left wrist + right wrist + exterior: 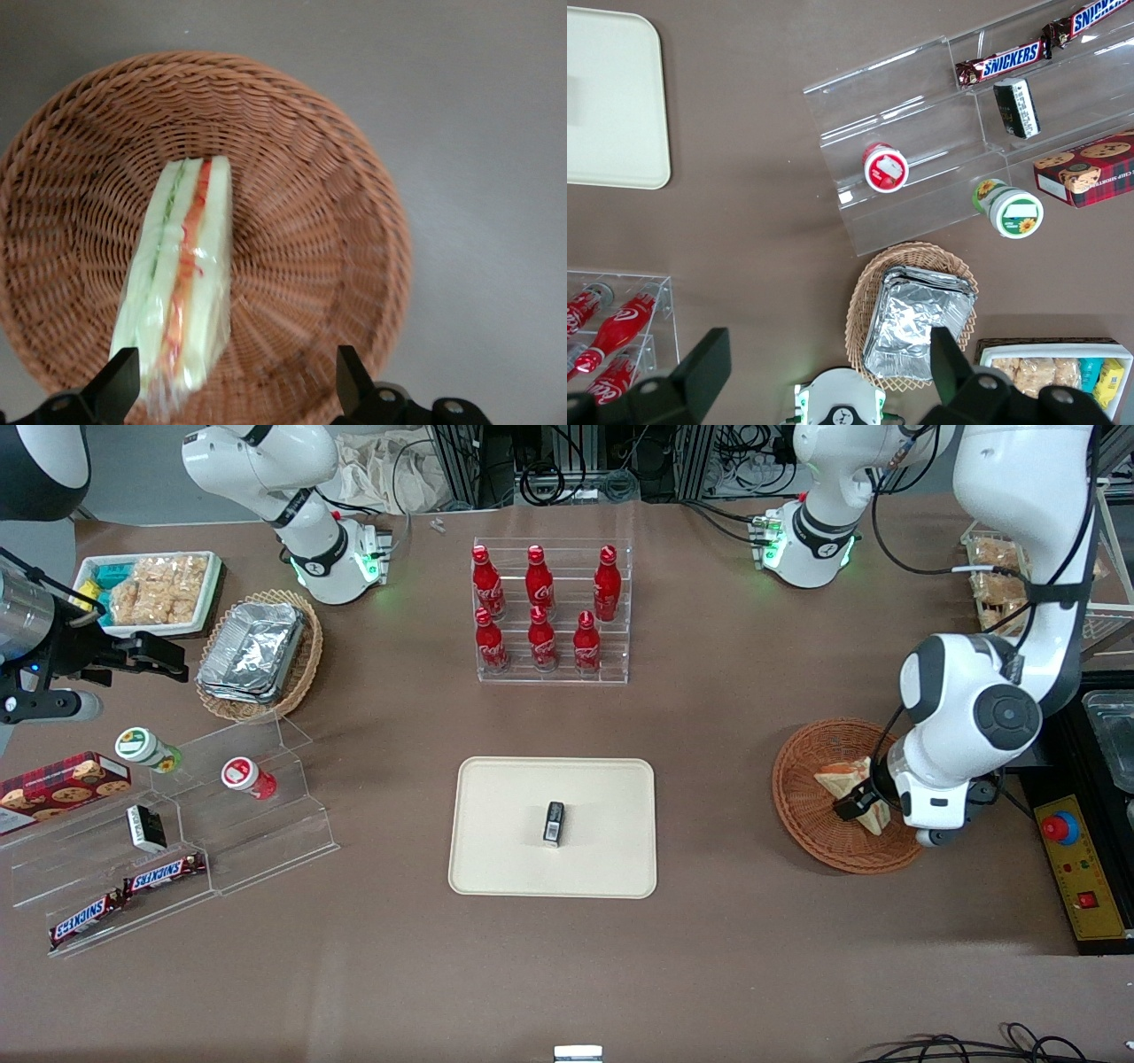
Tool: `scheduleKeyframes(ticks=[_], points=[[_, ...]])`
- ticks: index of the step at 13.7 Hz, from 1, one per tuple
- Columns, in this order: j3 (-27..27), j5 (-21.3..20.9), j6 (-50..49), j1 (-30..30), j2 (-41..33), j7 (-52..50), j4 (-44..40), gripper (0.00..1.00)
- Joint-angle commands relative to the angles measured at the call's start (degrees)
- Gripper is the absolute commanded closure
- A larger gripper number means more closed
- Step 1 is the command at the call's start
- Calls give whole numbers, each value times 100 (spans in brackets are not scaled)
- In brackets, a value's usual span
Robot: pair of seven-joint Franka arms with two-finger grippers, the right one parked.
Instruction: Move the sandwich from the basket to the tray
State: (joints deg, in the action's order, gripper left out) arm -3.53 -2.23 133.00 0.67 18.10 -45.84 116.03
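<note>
The sandwich [843,779], a wrapped wedge of white bread with red-orange and green filling, lies in the reddish-brown wicker basket [802,806] toward the working arm's end of the table. My gripper [858,808] hangs low over the basket, right above the sandwich. In the left wrist view the gripper [235,379] is open, the sandwich [182,274] stands on edge in the basket [310,177], and its near end reaches one fingertip [120,382]. Neither finger presses on it. The cream tray [505,850] lies mid-table, toward the parked arm from the basket.
A small black packet [554,822] lies on the tray. A clear rack of red bottles [549,611] stands farther from the front camera than the tray. A red stop-button box [1076,859] sits beside the basket at the table's end. Clear snack shelves [177,841] stand toward the parked arm's end.
</note>
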Motion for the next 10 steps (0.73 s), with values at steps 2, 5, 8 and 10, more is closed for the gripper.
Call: scheduleKeyframes(ticks=[2, 5, 8, 10], points=[[125, -286, 629, 12, -17, -188, 586, 0], [125, -286, 833, 21, 115, -319, 728, 33], [125, -295, 833, 21, 168, -347, 728, 98], [116, -295, 833, 21, 124, -347, 710, 100]])
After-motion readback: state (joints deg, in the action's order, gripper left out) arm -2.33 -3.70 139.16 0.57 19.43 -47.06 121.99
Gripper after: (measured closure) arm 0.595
